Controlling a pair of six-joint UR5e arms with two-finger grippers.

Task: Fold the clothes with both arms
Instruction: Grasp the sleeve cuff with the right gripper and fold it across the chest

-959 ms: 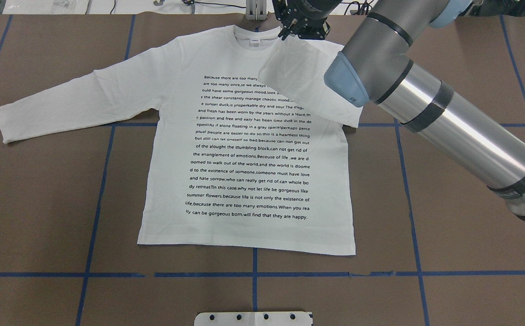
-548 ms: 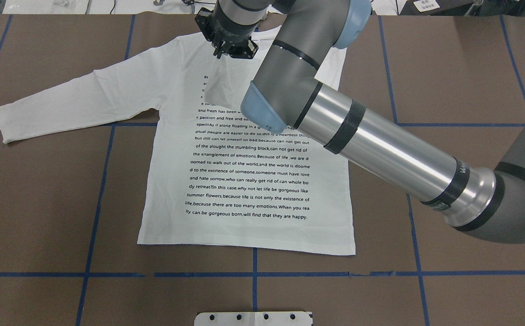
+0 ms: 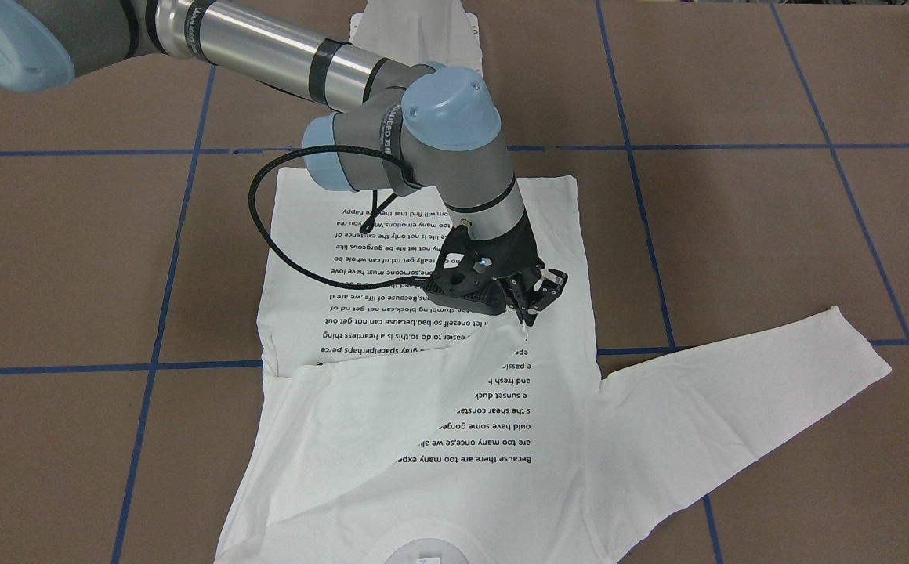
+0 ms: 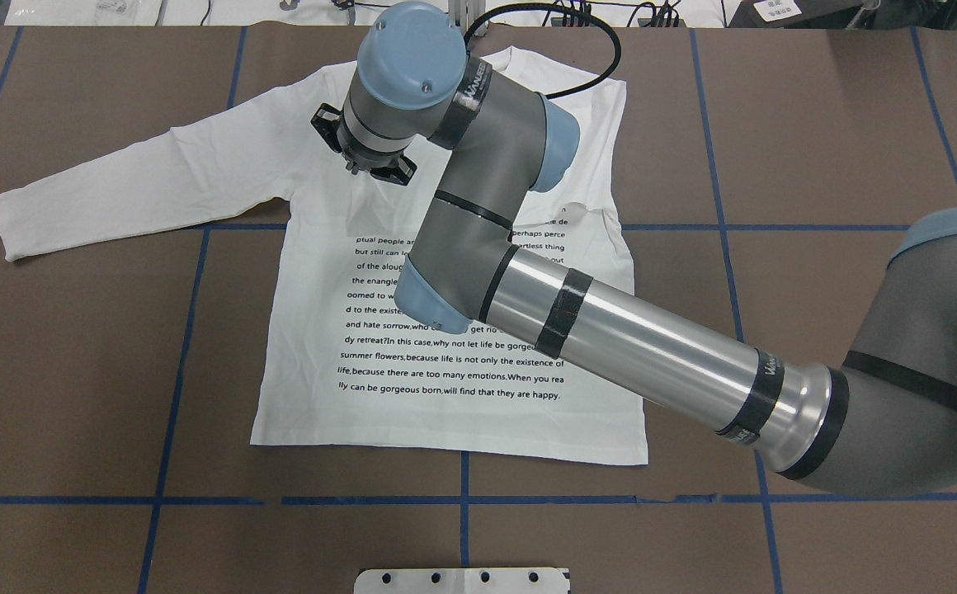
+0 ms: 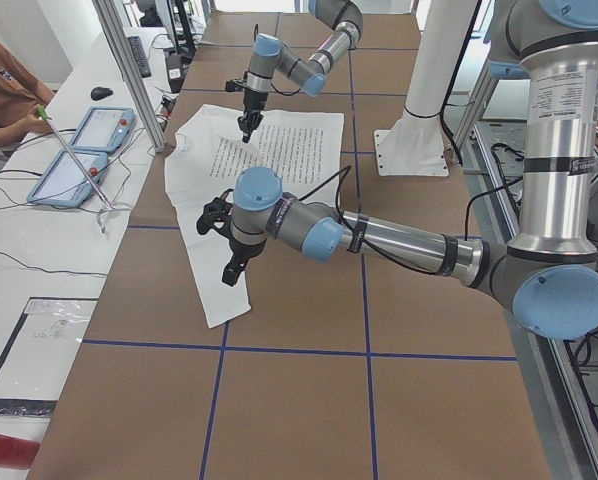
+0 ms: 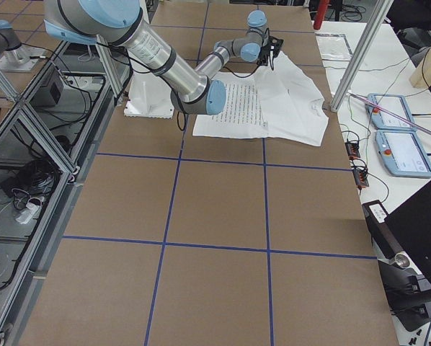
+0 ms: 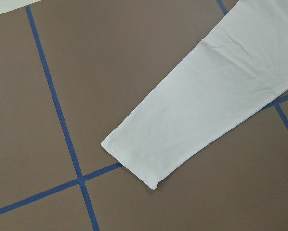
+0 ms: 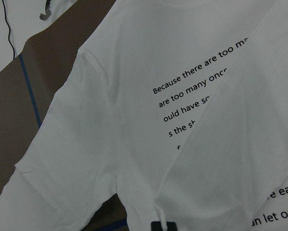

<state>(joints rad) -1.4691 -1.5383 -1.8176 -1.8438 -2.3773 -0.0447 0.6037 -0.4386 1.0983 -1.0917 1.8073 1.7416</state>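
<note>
The white long-sleeved shirt (image 4: 454, 355) lies flat on the brown table with its black text up. It also shows in the front view (image 3: 423, 470). My right gripper (image 3: 531, 312) is over the upper chest and shut on the cuff of the shirt's sleeve on my right. That sleeve is drawn diagonally across the text. From overhead, the gripper (image 4: 371, 169) shows under the wrist. My left gripper (image 5: 229, 272) hangs above the outstretched sleeve on my left; it is open. The left wrist view shows that cuff (image 7: 149, 154) lying flat below.
Blue tape lines (image 4: 173, 346) grid the table. The white pedestal base (image 4: 462, 580) sits at the near edge. Tablets (image 5: 89, 130), cables and aluminium posts (image 5: 129, 70) stand beyond the far edge, with a person at the corner.
My right gripper has moved left and toward the robot across the shirt, pulling the sleeve on my right over the top lines of text. The sleeve on my left has not moved.
</note>
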